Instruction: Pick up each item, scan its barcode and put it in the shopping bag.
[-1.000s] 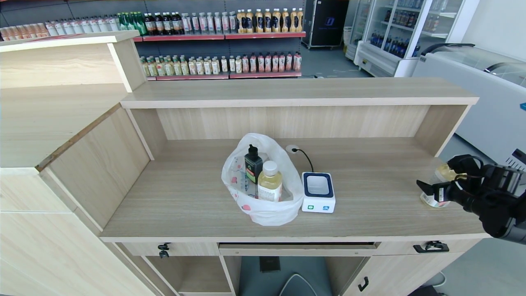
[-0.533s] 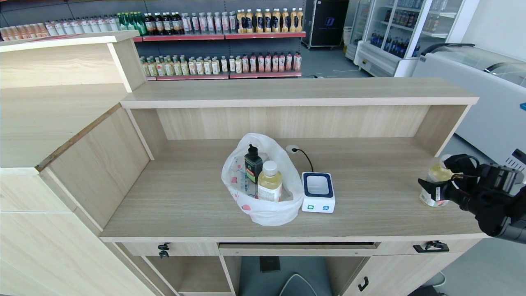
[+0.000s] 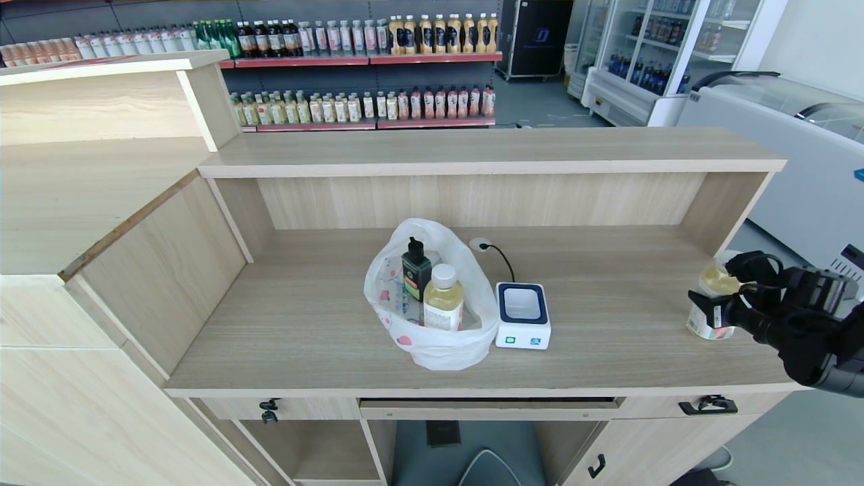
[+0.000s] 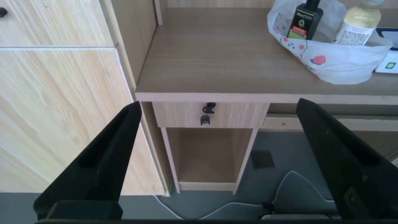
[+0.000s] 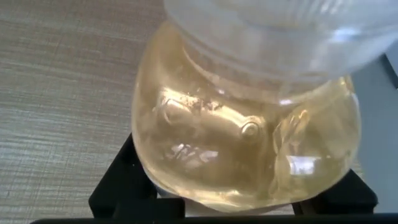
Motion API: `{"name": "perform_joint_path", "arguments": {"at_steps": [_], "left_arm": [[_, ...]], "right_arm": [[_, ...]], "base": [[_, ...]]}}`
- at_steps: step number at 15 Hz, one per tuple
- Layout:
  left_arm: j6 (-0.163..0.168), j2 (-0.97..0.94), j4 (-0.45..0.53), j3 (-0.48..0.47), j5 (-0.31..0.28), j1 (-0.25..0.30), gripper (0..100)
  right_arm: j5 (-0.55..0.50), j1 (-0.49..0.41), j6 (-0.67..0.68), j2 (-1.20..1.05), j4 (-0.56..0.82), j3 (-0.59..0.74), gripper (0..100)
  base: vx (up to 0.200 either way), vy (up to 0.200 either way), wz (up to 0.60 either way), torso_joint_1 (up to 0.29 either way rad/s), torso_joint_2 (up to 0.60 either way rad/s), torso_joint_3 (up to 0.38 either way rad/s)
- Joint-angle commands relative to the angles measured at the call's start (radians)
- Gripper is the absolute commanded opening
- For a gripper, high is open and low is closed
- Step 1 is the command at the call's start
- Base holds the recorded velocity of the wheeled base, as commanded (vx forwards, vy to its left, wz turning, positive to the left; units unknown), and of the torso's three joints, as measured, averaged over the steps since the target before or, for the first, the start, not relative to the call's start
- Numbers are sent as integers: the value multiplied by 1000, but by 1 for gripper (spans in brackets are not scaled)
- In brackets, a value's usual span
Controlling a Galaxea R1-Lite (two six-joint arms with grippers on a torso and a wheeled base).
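My right gripper is shut on a clear bottle of yellow liquid at the far right end of the wooden counter. In the right wrist view the bottle sits between the black fingers. A white shopping bag stands mid-counter and holds a dark bottle and a yellow bottle. A white scanner sits just right of the bag. My left gripper hangs open below and left of the counter front, with the bag far ahead of it.
A raised back shelf and side walls box in the counter. A cable runs from the scanner to a hole in the counter. A taller cabinet stands at the left. Drawers sit under the counter edge.
My right gripper has closed on the bottle. The bag, scanner and the bottles in the bag have not moved.
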Motion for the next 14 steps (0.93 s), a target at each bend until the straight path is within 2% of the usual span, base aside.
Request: {"name": "perform_joint_path", "arguments": {"at_steps": [1, 3, 4, 6, 7, 9, 11, 12, 14], "left_arm": [[0, 2, 1, 0, 0, 0, 100], [0, 2, -1, 0, 0, 0, 100], [0, 2, 1, 0, 0, 0, 100], [0, 2, 1, 0, 0, 0, 100], [0, 2, -1, 0, 0, 0, 100], [0, 2, 1, 0, 0, 0, 100], [0, 2, 1, 0, 0, 0, 100], [0, 2, 1, 0, 0, 0, 100], [0, 2, -1, 0, 0, 0, 100]], "right_arm": [[2, 4, -2, -4, 1, 15, 0], [19, 10, 33, -47, 7, 24, 0], [53, 30, 130, -143, 110, 28, 0], [84, 49, 263, -340, 443, 4, 0], [154, 60, 322, -447, 627, -30, 0], [335, 89, 428, -633, 895, -93, 0], [521, 133, 486, -745, 996, -123, 0], [620, 161, 532, -786, 996, -125, 0], [752, 221, 628, -878, 995, -127, 0]], "base": [[0, 0, 0, 0, 0, 0], [0, 0, 0, 0, 0, 0], [0, 0, 0, 0, 0, 0], [0, 0, 0, 0, 0, 0], [0, 0, 0, 0, 0, 0], [0, 0, 0, 0, 0, 0], [0, 0, 0, 0, 0, 0], [0, 0, 0, 0, 0, 0], [0, 0, 0, 0, 0, 0]]}}
